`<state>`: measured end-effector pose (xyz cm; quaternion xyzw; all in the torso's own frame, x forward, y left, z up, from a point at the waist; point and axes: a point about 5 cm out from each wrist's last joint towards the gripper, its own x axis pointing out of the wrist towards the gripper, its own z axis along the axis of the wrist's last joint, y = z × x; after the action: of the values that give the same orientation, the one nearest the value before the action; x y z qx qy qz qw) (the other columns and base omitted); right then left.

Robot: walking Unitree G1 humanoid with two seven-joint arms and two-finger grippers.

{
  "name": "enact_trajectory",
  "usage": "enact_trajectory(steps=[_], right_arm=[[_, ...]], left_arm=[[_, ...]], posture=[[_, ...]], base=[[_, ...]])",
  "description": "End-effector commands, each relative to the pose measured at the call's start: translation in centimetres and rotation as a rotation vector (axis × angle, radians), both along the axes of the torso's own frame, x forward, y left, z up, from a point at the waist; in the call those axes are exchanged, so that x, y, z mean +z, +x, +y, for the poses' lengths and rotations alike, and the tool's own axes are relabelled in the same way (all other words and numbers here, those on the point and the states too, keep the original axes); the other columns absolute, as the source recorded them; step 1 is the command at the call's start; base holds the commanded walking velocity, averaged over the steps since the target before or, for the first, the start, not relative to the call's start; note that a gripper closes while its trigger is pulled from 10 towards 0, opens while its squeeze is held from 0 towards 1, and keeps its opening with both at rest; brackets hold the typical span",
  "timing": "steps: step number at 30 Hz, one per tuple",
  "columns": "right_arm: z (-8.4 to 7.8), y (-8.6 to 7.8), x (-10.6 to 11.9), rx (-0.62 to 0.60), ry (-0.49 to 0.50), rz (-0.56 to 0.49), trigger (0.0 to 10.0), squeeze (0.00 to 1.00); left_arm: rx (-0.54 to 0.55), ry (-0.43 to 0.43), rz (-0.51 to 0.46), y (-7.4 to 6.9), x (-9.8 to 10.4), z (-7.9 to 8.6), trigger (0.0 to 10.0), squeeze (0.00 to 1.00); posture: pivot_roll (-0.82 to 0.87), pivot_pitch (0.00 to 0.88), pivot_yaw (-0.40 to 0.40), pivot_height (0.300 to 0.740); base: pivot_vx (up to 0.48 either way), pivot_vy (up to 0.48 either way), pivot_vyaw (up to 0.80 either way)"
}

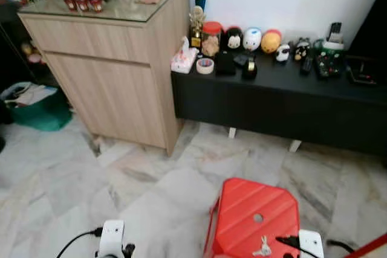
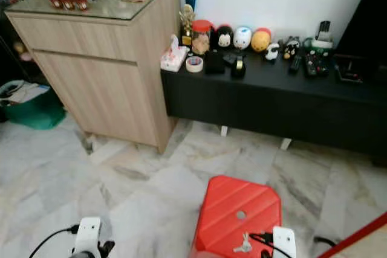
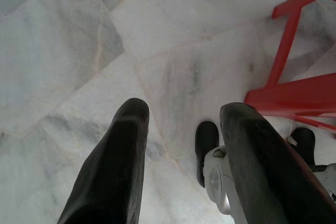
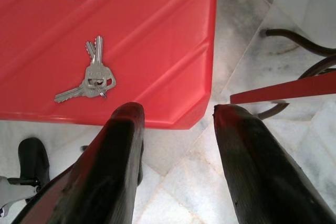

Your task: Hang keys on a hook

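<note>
A small bunch of silver keys (image 4: 90, 78) lies flat on the seat of a red plastic stool (image 1: 254, 212), near its front edge (image 1: 263, 247). My right gripper (image 4: 176, 114) hangs open just off the stool's near corner, a short way from the keys, with nothing between its fingers. My left gripper (image 3: 184, 114) is open over bare marble floor to the left of the stool (image 3: 294, 95). Both wrists show at the bottom of the eye views, the left wrist (image 1: 112, 238) and the right wrist (image 1: 309, 243).
A light wooden cabinet (image 1: 115, 70) stands at the back left beside a low black bench (image 1: 278, 104) loaded with figurines, tape and jars. A green bin (image 1: 36, 107) sits at far left. A red bar (image 1: 369, 247) crosses the bottom right corner. Marble floor (image 1: 121, 185) lies between.
</note>
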<state>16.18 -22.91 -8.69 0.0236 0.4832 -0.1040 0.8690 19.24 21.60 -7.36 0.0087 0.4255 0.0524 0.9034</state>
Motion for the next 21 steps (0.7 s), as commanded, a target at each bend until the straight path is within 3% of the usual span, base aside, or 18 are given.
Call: enact_trajectory(steps=[1,5,8,10,11,12,15,17,21], right_arm=[[0.1,-0.4,-0.2,0.0,0.007,0.005,10.0,0.0],[0.2,-0.3,-0.1,-0.001,0.012,-0.008,10.0,0.0],[0.1,0.2,0.3,0.002,0.005,-0.09,10.0,0.0],[0.1,0.2,0.3,0.003,0.005,-0.096,10.0,0.0],[0.1,0.5,0.5,0.026,-0.002,-0.135,10.0,0.0],[0.1,0.5,0.5,0.026,-0.002,-0.135,10.0,0.0],[0.1,1.0,1.0,0.056,-0.001,-0.203,10.0,0.0],[0.1,1.3,1.3,0.074,-0.005,-0.25,10.0,0.0],[0.1,1.4,1.5,0.076,-0.002,-0.282,10.0,0.0]], left_arm=[[0.015,0.002,0.014,-0.6,-0.2,0.4,10.0,0.0],[0.017,0.0,-0.013,-0.3,0.0,0.6,10.0,0.0],[0.053,0.001,-0.172,1.7,1.6,1.2,10.0,0.0],[0.056,0.0,-0.183,1.8,1.7,1.2,10.0,0.0],[0.039,0.05,-0.277,3.2,3.0,1.7,10.0,0.0],[0.039,0.05,-0.277,3.2,3.0,1.7,10.0,0.0],[0.018,0.055,-0.487,6.0,6.0,2.1,10.0,0.0],[-0.036,0.047,-0.656,7.9,8.8,1.5,10.0,0.0],[-0.078,0.031,-0.738,8.4,9.9,0.2,10.0,0.0]], posture=[[0.03,0.0,-0.007,0.74],[0.02,0.0,-0.009,0.74],[0.03,0.0,-0.012,0.74],[0.02,0.0,-0.011,0.74],[0.02,0.0,-0.011,0.74],[0.02,0.0,-0.011,0.74],[0.02,0.0,-0.014,0.74],[0.02,0.0,-0.014,0.74],[0.03,0.0,-0.014,0.74]], base=[[0.0,0.0,0.0],[0.0,0.0,0.0],[0.0,0.0,0.0],[0.0,0.0,0.0],[0.0,0.0,0.0],[0.0,0.0,0.0],[0.0,0.0,0.0],[0.0,0.0,0.0],[0.0,0.0,0.0]])
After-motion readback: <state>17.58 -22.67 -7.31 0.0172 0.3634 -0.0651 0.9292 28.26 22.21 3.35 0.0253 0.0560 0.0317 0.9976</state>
